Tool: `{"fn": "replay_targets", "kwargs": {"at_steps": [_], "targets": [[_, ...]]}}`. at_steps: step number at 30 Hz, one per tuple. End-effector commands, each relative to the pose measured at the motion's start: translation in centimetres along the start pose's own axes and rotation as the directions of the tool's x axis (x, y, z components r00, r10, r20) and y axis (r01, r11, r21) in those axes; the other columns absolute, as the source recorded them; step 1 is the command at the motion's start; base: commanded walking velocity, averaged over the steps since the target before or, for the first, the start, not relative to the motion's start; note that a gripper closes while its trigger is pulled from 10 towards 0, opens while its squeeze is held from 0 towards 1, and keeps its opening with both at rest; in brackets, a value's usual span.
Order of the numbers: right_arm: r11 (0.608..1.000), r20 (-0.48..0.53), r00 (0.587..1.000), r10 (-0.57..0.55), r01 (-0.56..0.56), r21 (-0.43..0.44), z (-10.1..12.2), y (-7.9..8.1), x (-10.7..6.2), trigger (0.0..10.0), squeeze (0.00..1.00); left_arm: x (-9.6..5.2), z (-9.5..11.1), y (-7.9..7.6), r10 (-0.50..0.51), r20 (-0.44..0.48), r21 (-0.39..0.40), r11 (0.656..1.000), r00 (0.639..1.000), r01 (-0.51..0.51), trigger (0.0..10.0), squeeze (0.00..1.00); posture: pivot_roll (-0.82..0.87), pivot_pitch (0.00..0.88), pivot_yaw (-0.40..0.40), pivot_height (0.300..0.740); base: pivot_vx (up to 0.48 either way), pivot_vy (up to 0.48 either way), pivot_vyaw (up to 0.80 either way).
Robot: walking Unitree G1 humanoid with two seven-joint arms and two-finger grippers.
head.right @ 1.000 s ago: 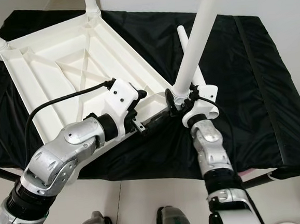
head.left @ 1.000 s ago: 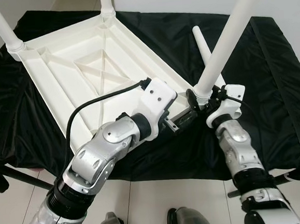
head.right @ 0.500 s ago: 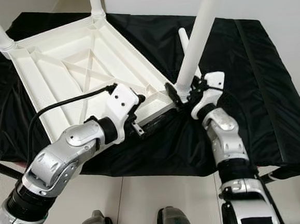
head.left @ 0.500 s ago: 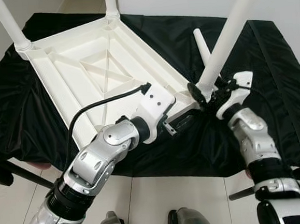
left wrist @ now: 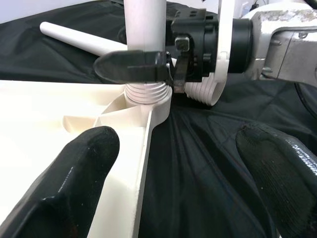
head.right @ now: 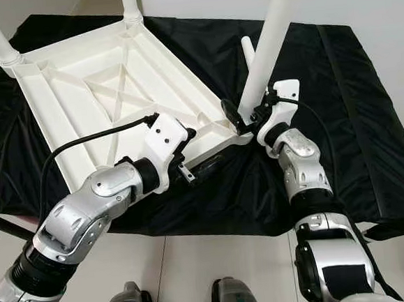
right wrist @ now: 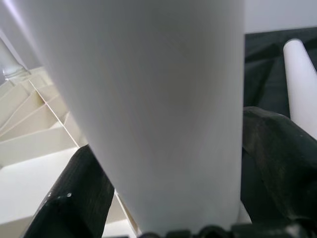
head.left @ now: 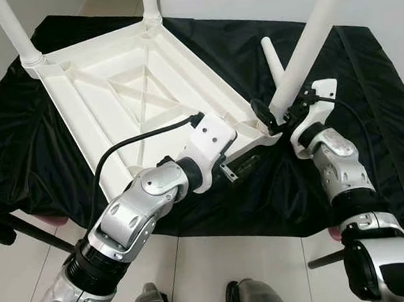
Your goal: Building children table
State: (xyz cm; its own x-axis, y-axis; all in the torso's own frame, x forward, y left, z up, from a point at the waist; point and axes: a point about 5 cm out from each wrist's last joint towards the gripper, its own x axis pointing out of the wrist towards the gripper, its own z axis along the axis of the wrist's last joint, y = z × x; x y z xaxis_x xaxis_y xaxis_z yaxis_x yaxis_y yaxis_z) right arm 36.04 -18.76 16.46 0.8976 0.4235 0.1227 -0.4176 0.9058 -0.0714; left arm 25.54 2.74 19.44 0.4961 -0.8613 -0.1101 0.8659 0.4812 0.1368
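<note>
Right gripper point(head.left: 275, 119) grasps the table leg point(head.left: 304, 48) – its thread point(left wrist: 146, 91) shows from the left wrist – left gripper point(head.left: 242, 167) released at the tabletop point(head.left: 100, 103) corner

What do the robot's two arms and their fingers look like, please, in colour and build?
Both arms are silver, jointed metal segments with black rings at the joints. Each wrist carries a white plastic bracket with a black cable looping to it. The left gripper and right gripper each have two long black fingers.

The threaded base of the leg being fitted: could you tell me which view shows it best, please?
The left wrist view: the threaded base sits in the tabletop corner socket, right pincer above. Eye views show it small; the right wrist view shows the leg's shaft.
</note>
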Motion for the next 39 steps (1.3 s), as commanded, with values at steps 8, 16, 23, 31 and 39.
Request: {"fn": "replay_targets", "kwargs": {"at_steps": [8,16,23,31,39], "targets": [[0.999,-0.03,0.999,0.032,-0.032,-0.014,-0.7,0.4,0.8,4.9,0.0,0.0,0.2,-0.8,-0.097,0.009,0.006,0.995,0.995,0.097,10.0,0.0,-0.03,0.07,-0.01,0.74,0.0,0.0,0.0],[0.999,-0.007,0.999,0.046,-0.046,-0.016,-0.5,0.3,1.1,0.0,0.0,-0.2,0.1,-0.9,-0.095,0.003,0.004,0.995,0.995,0.095,10.0,0.0,-0.03,0.072,-0.014,0.74,0.0,0.0,0.0],[1.0,0.01,1.0,0.028,-0.028,0.009,-0.8,0.8,0.7,0.0,0.0,-0.2,0.1,-0.9,-0.09,0.005,0.002,0.996,0.996,0.09,10.0,0.0,-0.03,0.072,-0.025,0.74,0.0,0.0,0.0],[0.987,0.006,0.99,-0.141,0.14,0.076,-2.4,3.8,-0.7,0.0,0.0,-0.2,0.1,-0.8,-0.085,0.013,-0.001,0.996,0.996,0.085,10.0,0.0,-0.05,0.072,-0.027,0.74,0.0,0.0,0.0],[0.932,-0.045,0.936,-0.35,0.352,0.088,-2.6,5.0,-1.0,0.0,0.0,-0.1,0.1,-1.0,-0.097,0.014,-0.003,0.995,0.995,0.097,10.0,0.0,-0.05,0.068,-0.026,0.74,0.0,0.0,0.0]]}}
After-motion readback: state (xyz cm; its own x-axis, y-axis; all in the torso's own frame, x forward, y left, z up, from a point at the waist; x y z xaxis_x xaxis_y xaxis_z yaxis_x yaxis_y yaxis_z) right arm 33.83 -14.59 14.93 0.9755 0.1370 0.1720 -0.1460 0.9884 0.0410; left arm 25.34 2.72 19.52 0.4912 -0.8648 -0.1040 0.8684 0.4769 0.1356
